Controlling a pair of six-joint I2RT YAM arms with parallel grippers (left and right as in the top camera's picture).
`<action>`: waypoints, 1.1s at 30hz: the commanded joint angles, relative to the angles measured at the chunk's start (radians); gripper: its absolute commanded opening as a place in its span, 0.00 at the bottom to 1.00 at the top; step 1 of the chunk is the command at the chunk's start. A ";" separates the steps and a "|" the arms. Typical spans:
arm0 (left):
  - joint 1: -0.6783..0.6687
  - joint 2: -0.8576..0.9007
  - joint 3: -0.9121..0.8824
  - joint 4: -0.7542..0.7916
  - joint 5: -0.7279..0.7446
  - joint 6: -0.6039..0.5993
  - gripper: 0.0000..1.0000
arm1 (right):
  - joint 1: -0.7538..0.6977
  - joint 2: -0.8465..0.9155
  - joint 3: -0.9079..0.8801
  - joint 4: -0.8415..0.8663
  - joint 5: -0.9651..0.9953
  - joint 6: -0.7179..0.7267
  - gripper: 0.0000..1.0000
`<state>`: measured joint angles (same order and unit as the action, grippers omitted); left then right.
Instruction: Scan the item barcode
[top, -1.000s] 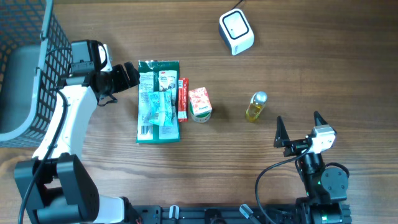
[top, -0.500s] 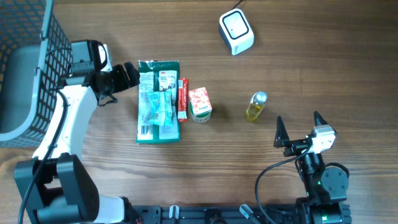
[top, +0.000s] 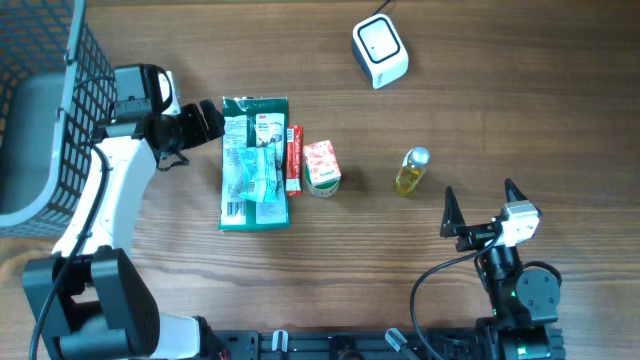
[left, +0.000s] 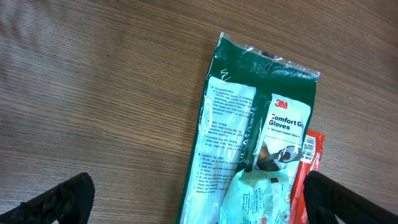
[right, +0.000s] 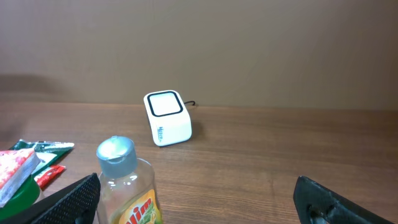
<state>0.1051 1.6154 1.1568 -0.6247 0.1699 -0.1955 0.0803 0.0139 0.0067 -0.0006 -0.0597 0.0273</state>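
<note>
At the far left of the desk (top: 300, 290): grey basket (top: 95, 60), left arm right beside it. Next over, left fingers (left: 62, 199) spread wide, gripping nothing, parked just beside the upper-left corner of the green gloves pack (top: 255, 165); contact not discernible. Zero change over the last second: same arm poses, same layout. Pack flat on desk, printed side up, well apart from the scanner. Red sachet (top: 294, 158) against its right edge, small carton (top: 322, 166) just beside that. Further right, yellow bottle (top: 411, 171) upright, alone. Scanner (top: 380, 50) at top right. Far right, right fingers (right: 62, 205) wide open too, empty, idle near the bottle. Likely a pause before the grasp: no pickup yet, whole scan ahead.
</note>
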 joint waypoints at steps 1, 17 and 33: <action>0.010 -0.011 0.013 0.003 -0.007 0.009 1.00 | -0.003 0.000 -0.002 0.002 -0.009 -0.008 1.00; 0.010 -0.011 0.013 0.003 -0.007 0.009 1.00 | -0.003 0.000 -0.002 0.002 -0.009 -0.008 1.00; 0.010 -0.011 0.013 0.003 -0.007 0.009 1.00 | -0.003 0.000 -0.002 0.017 -0.099 0.347 1.00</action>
<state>0.1051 1.6154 1.1568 -0.6247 0.1699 -0.1959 0.0803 0.0139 0.0067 0.0093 -0.0944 0.1654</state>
